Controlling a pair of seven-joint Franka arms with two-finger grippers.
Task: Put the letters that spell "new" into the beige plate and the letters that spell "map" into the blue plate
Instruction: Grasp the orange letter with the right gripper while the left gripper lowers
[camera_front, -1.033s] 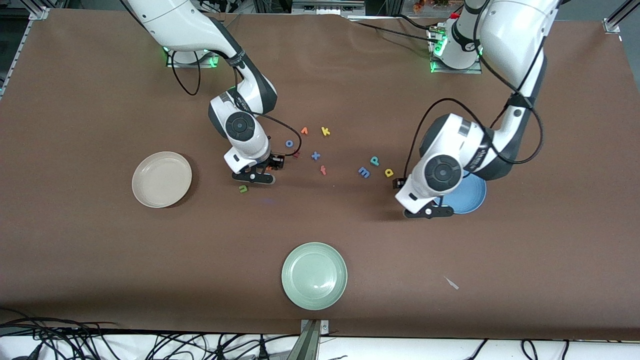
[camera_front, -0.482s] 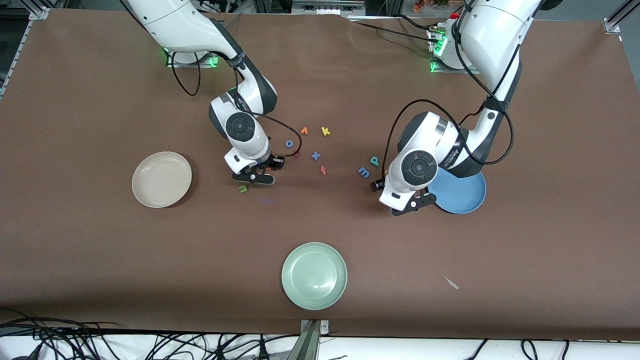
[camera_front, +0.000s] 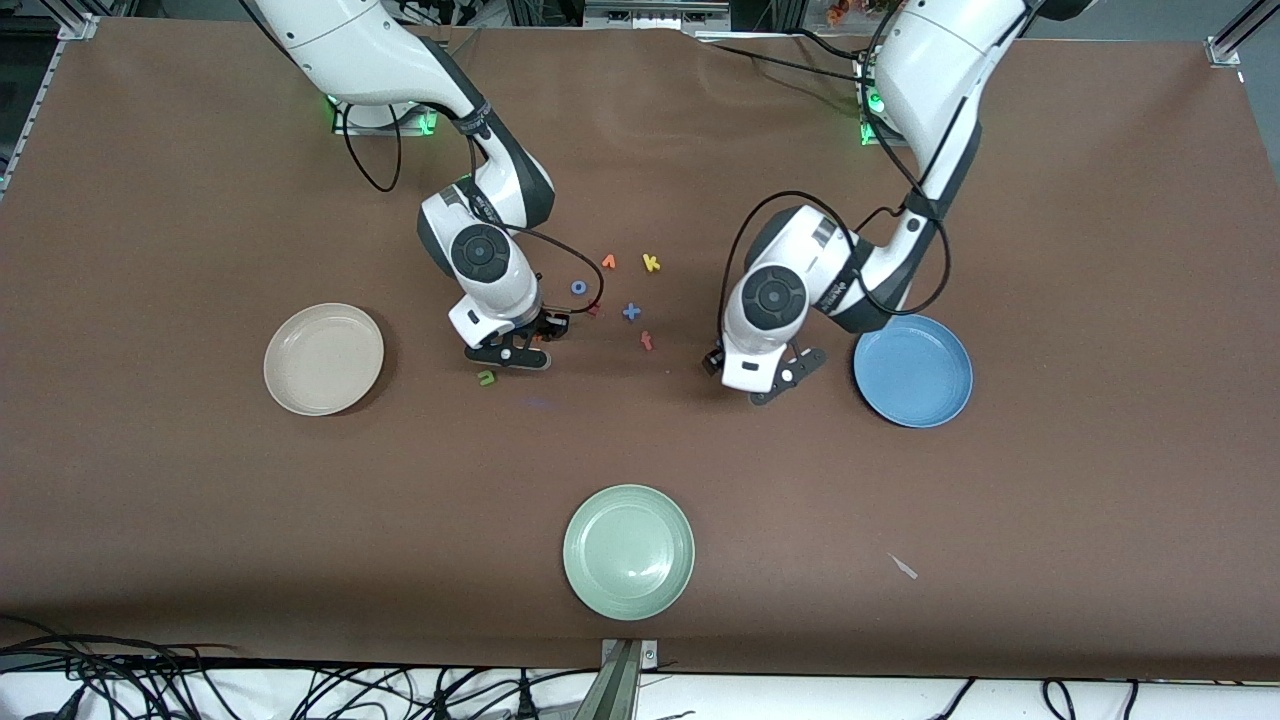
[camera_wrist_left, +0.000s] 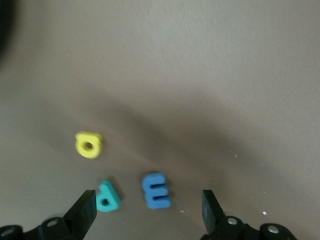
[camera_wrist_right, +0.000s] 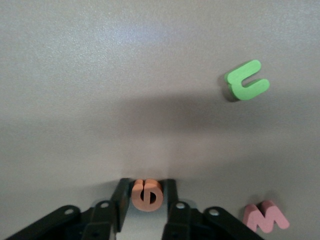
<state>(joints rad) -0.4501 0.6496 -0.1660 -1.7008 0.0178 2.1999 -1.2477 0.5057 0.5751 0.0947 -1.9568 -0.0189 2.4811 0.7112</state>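
The right gripper is down at the worktop, its fingers pinched on either side of the orange e. The green n and pinkish w lie loose beside it, and the beige plate sits toward that arm's end of the worktop. The left gripper hovers wide open and empty, with the blue m and teal p directly between its fingers. The yellow a lies just past them, and the blue plate is close by.

Table cover: matt brown, faintly creased, paper-like. Plates, beige, blue, pale green: smooth, slight sheen. Letters, e.g. green n: matt, foam-like.
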